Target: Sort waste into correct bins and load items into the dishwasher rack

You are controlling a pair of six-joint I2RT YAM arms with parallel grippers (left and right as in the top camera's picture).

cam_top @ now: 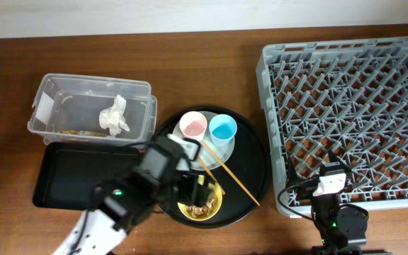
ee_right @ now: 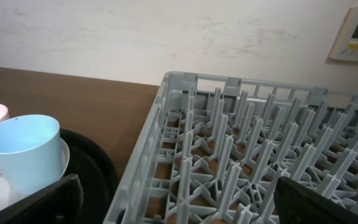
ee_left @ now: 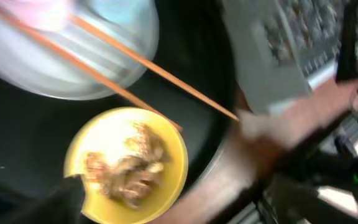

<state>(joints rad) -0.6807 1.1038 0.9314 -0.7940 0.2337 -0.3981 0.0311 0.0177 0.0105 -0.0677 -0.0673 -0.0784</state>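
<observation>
Scraps of brownish-white food are filling the round yellow bowl on the round black tray, so you're sweeping the left gripper fast above the bowl, blur hiding whether it's spread.

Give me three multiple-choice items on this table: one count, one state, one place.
1. How many cups stand on the pale plate? A one; B two; C three.
2. The yellow bowl is: A empty; B upside down; C holding food scraps.
3. The crumpled white tissue lies in: A the clear plastic tub; B the yellow bowl; C the pale plate.
Key: 1 B, a pink cup and a blue cup stand on it; 2 C, brownish scraps lie in its bottom; 3 A, the overhead view shows it inside the tub.
</observation>
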